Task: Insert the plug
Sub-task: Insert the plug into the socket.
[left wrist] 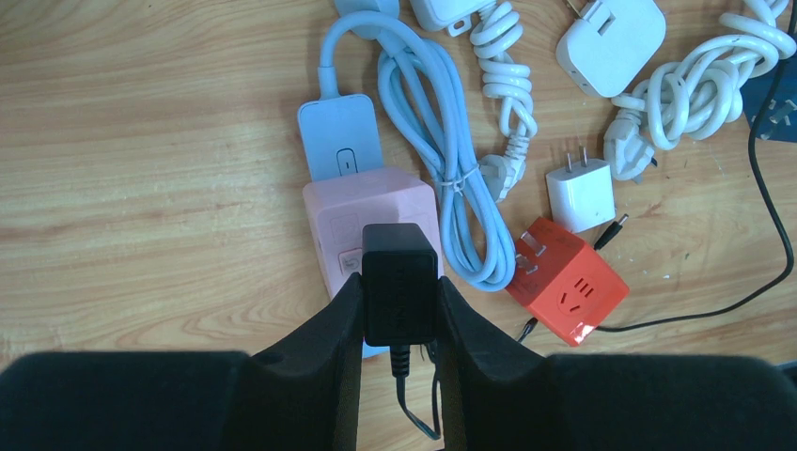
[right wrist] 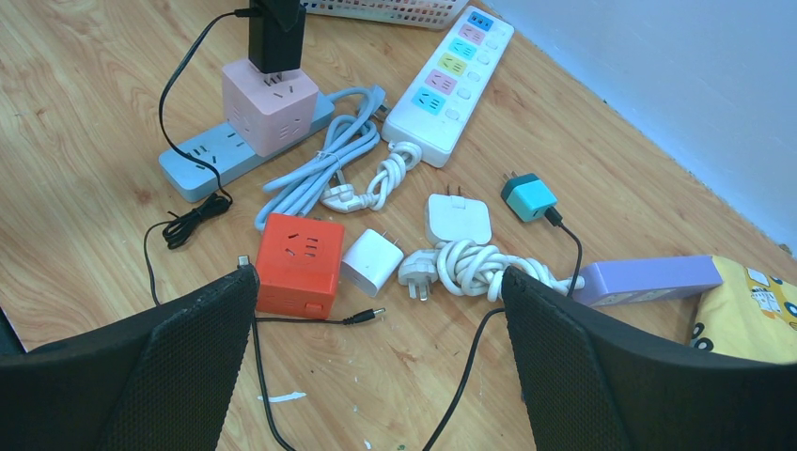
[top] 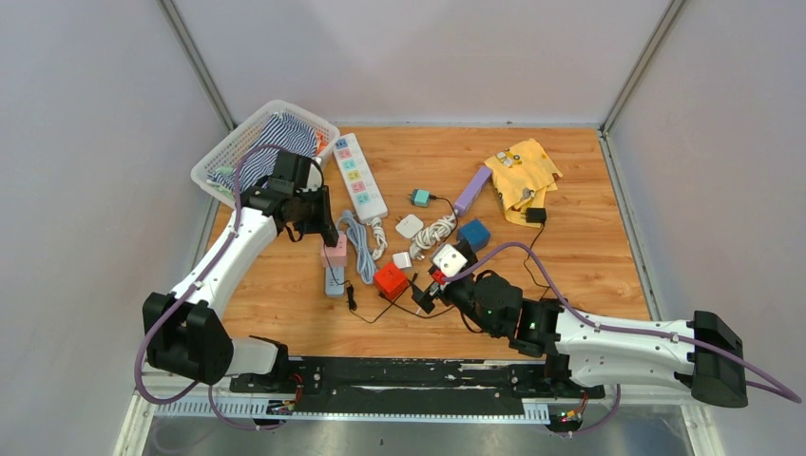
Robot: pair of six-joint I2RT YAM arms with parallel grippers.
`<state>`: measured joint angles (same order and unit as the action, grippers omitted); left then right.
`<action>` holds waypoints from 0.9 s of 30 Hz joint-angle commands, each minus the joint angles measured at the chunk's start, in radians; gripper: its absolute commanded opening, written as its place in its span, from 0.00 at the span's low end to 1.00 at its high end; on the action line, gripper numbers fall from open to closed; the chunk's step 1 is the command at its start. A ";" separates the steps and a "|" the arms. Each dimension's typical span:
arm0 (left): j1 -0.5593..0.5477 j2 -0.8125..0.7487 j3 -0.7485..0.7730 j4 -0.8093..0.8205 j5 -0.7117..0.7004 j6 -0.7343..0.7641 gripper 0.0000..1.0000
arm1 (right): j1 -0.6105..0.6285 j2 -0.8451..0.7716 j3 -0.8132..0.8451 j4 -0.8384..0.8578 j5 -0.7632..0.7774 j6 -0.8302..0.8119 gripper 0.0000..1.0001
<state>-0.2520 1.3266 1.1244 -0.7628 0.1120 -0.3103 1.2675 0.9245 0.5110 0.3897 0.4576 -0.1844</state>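
My left gripper (left wrist: 399,287) is shut on a black plug adapter (left wrist: 399,272), with its thin black cord hanging down between the fingers. The adapter stands upright on the top face of a pink cube socket (left wrist: 376,197); its prongs are hidden. The cube sits on a light blue power strip (left wrist: 340,136). In the right wrist view the adapter (right wrist: 275,33) stands on the pink cube (right wrist: 273,108) over the blue strip (right wrist: 202,160). My right gripper (right wrist: 376,275) is open and empty, hovering over bare wood near a red cube socket (right wrist: 299,263).
A white multi-socket strip (top: 359,176), a white basket (top: 228,152) with striped cloth, a purple strip (top: 472,190), a yellow cloth (top: 523,171), a blue cube (top: 473,234), a teal plug (top: 420,198), white chargers and coiled cables lie mid-table. Black cords trail near my right gripper (top: 432,285).
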 commanded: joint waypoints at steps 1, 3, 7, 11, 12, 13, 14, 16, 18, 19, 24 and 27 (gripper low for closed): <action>-0.007 -0.004 -0.024 -0.043 0.018 0.003 0.00 | -0.001 -0.012 -0.022 0.021 0.032 -0.012 1.00; -0.007 -0.004 -0.020 -0.046 0.003 0.006 0.00 | -0.002 -0.012 -0.022 0.020 0.032 -0.012 1.00; -0.007 -0.007 -0.005 -0.048 -0.006 0.012 0.00 | -0.002 -0.015 -0.023 0.020 0.034 -0.013 1.00; -0.007 -0.007 0.008 -0.055 0.000 0.014 0.00 | -0.002 -0.013 -0.022 0.020 0.034 -0.013 1.00; -0.007 -0.006 0.012 -0.061 0.000 0.017 0.00 | -0.003 -0.012 -0.022 0.019 0.034 -0.013 1.00; -0.007 -0.006 0.016 -0.067 -0.003 0.018 0.00 | -0.002 -0.013 -0.023 0.019 0.034 -0.013 1.00; -0.007 -0.009 0.019 -0.072 -0.008 0.021 0.00 | -0.003 -0.012 -0.023 0.020 0.035 -0.013 1.00; -0.007 -0.013 0.025 -0.080 -0.018 0.026 0.00 | -0.002 -0.013 -0.023 0.020 0.035 -0.013 1.00; -0.007 -0.019 0.030 -0.086 -0.029 0.031 0.00 | -0.002 -0.013 -0.022 0.020 0.034 -0.013 1.00; -0.007 -0.022 0.033 -0.088 -0.032 0.031 0.00 | -0.002 -0.013 -0.022 0.020 0.034 -0.013 1.00; -0.007 -0.019 0.036 -0.089 -0.031 0.041 0.00 | -0.002 -0.011 -0.021 0.021 0.032 -0.013 1.00; -0.007 -0.014 0.037 -0.089 -0.027 0.045 0.00 | -0.003 -0.012 -0.023 0.020 0.033 -0.013 1.00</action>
<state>-0.2520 1.3197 1.1355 -0.8108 0.0837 -0.2855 1.2675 0.9245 0.5106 0.3897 0.4656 -0.1982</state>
